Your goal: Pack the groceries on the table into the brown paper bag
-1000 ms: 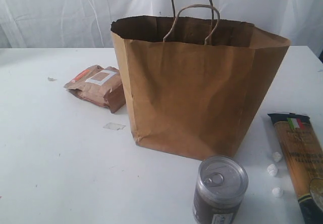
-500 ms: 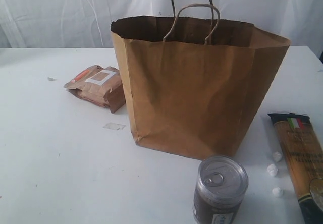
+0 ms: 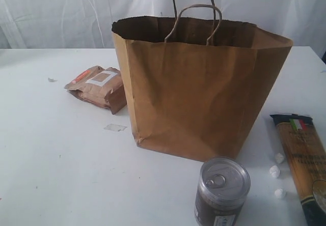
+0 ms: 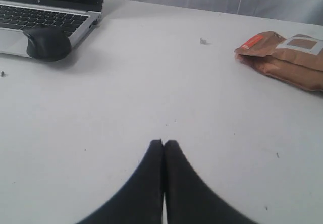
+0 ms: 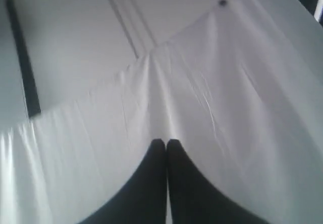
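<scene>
- Left hand [image 4: 163, 144]: fingers pressed together, empty, over the worktop [image 4: 151, 93].
- The brown labelled pouch [image 3: 97, 87] lies just left of the brown paper bag [image 3: 198, 93], which stands upright and open.
- The pull-tab can [image 3: 222, 191] stands in front of the bag, and the long spaghetti packet [image 3: 304, 160] lies further right.
- Right hand [image 5: 166, 143]: closed, holding nothing.

Outside camera low, close to the brown paper bag [image 3: 198, 93], facing the far curtain [image 3: 61, 12], left wrist camera low over the table [image 4: 126, 108], both see the brown labelled pouch [image 3: 99, 87], right wrist camera faces only white cloth [image 5: 202, 108].
</scene>
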